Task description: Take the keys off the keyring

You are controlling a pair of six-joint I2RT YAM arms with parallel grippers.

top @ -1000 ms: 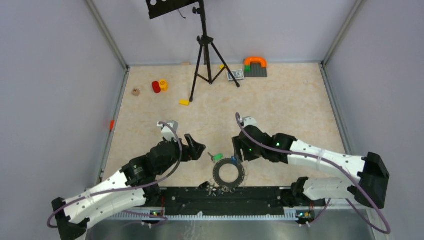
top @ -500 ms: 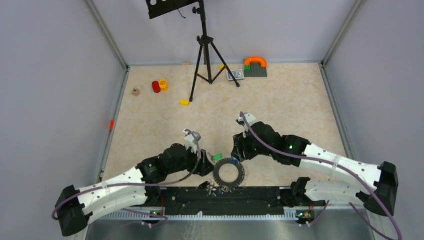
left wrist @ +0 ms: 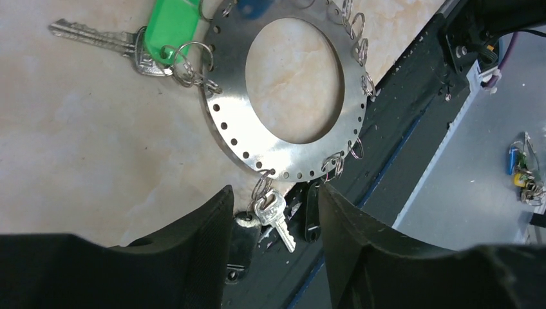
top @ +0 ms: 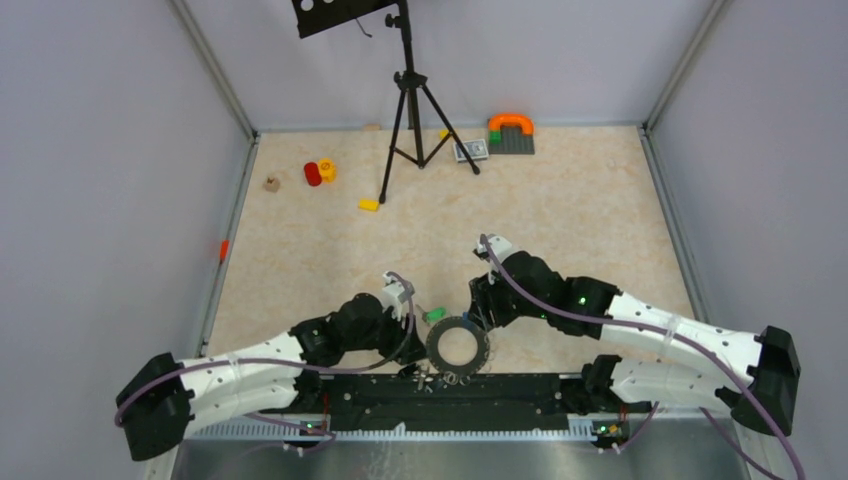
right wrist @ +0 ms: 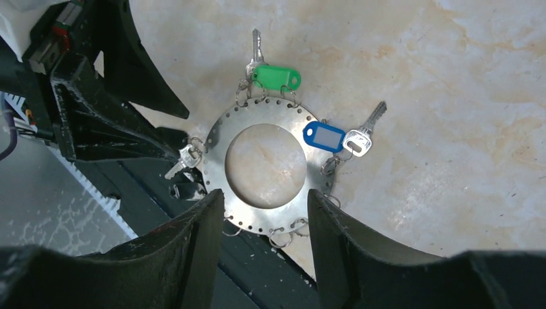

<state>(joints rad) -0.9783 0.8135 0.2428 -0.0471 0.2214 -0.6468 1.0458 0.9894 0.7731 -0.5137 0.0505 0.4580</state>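
The keyring (top: 458, 345) is a flat grey metal ring (left wrist: 257, 145) lying at the table's near edge, partly over the black rail. The keys hang from small loops round its rim. A green-tagged key (right wrist: 275, 78) and a blue-tagged key (right wrist: 324, 136) lie on its far side. A small silver key (left wrist: 277, 215) and two black-headed keys (left wrist: 241, 241) lie on the rail side. My left gripper (left wrist: 273, 193) is open with the silver key between its fingers, untouched. My right gripper (right wrist: 265, 193) hovers open over the ring's (right wrist: 216, 161) far edge.
The black rail (top: 450, 390) runs along the near edge under the ring. Far back stand a tripod (top: 405, 110), red and yellow pieces (top: 320, 172), a yellow block (top: 369, 205) and a grey plate with an orange arch (top: 511, 133). Walls close in both sides.
My left arm has swung right, up to the ring's left side, and its jaws have narrowed. My right gripper has narrower jaws. The ring has not moved.
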